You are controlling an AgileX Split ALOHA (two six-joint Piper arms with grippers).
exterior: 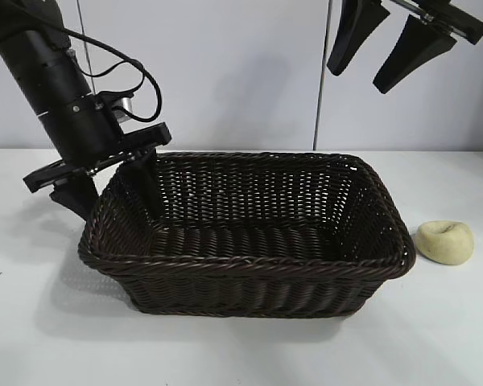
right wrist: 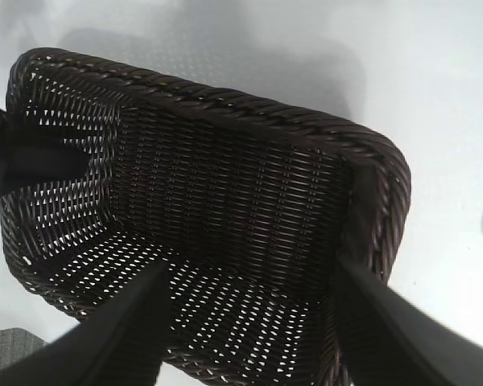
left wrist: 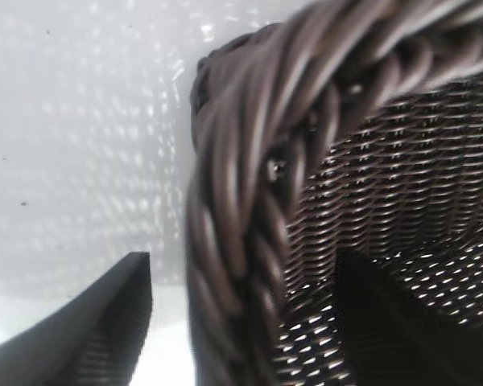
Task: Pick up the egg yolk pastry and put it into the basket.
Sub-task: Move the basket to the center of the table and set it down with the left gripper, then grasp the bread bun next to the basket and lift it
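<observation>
At the exterior view's left, we find the left gripper [exterior: 113, 186] lowered over the short end wall of the basket [exterior: 249, 277]. Its two black fingers straddle the braided rim: one finger [exterior: 76, 193] stands outside the wall above the table [exterior: 32, 322], the other [exterior: 149, 189] reaches down inside. In the left wrist view the rim [left wrist: 241, 201] runs between the two tapered fingers with a visible gap on each side, so we read this gripper [left wrist: 241, 322] as released, spread around the rim and not clamped on it.

The basket occupies the centre of the white table. It is rectangular, dark brown woven wicker, with sloping openwork sides, a thick twisted braid along the top edge and rounded corners. Its interior is open from above; light passes through the weave onto the floor. The right wrist view looks down into it, showing the ribbed walls and the lattice floor [right wrist: 225, 305].

The right gripper [exterior: 394, 48] hangs high at the upper right of the exterior view, well above the basket's right end. Its black, wedge-shaped fingers are spread apart and carry nothing; in its own wrist view the fingers [right wrist: 121, 338] frame the basket's near end.

The egg yolk pastry [exterior: 444, 240] lies on the bare table just beyond the basket's right end wall, close to the rim corner but apart from it. It is a small, pale yellow, smooth, matte rounded lump with a crease on top. Open table surrounds it in front and to the right.
</observation>
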